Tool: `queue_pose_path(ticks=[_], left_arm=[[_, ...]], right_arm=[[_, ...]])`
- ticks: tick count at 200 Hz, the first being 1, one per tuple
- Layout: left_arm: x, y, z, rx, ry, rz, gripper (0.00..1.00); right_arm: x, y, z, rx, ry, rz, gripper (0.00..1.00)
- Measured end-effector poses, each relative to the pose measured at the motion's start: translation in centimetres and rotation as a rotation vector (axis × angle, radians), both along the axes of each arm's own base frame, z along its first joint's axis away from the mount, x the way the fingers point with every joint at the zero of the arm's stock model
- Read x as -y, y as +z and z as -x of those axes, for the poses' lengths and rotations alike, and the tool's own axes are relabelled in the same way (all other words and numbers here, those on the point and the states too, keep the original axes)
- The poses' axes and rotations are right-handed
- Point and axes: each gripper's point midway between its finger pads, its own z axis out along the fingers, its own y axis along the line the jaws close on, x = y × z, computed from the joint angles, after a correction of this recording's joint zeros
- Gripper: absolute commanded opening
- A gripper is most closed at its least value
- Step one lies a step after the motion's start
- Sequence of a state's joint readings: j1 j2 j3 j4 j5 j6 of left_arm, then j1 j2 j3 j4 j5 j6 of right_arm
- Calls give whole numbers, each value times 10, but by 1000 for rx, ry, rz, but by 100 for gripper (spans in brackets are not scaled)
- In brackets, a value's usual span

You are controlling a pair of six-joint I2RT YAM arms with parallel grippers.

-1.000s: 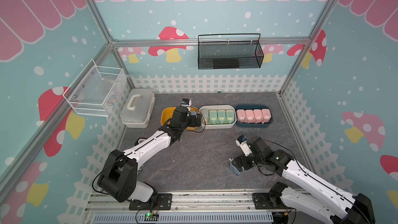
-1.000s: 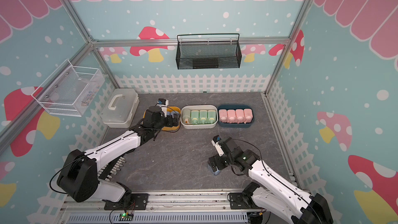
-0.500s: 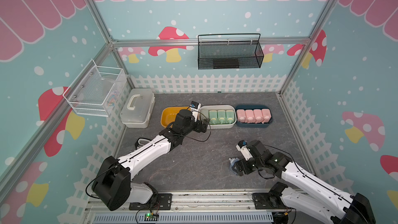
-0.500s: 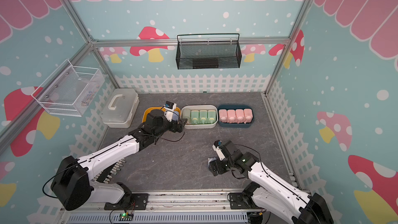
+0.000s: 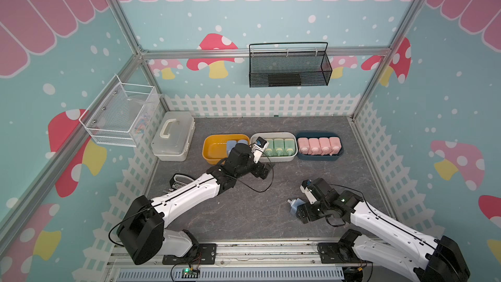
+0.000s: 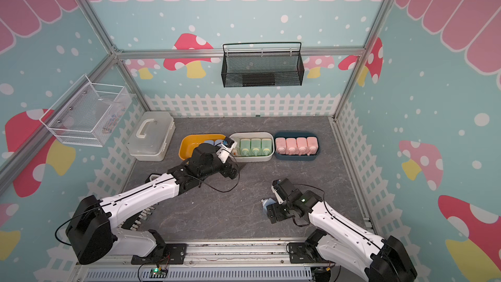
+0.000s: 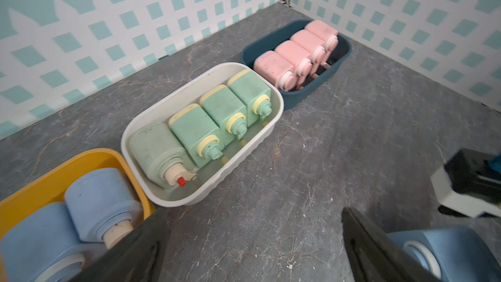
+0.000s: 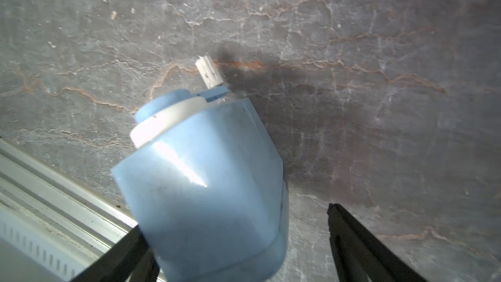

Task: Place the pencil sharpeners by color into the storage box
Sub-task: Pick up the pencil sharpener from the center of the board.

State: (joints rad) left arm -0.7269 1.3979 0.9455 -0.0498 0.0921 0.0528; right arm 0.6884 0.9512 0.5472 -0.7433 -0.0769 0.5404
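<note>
Four pink sharpeners, four green sharpeners and two blue sharpeners are binned by colour. Last blue sharpener is left on desk, straddled ungripped by wide right fingers. Left fingers are held wide, empty.

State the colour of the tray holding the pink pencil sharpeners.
Dark navy blue; the tray shows best in the left wrist view.
</note>
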Motion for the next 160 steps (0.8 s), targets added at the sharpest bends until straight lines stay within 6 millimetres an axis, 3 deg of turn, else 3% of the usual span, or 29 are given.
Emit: queue_pose_path(ticks=[46, 88, 160], left_arm=[[36, -29, 38, -34, -231, -75, 99], [56, -38, 65, -18, -370, -103, 99], [81, -55, 80, -38, -427, -145, 99]], right_arm=[[17, -2, -1, 8, -72, 73, 91], [34, 1, -5, 31, -160, 145, 92], [41, 15, -9, 101, -207, 118, 95]])
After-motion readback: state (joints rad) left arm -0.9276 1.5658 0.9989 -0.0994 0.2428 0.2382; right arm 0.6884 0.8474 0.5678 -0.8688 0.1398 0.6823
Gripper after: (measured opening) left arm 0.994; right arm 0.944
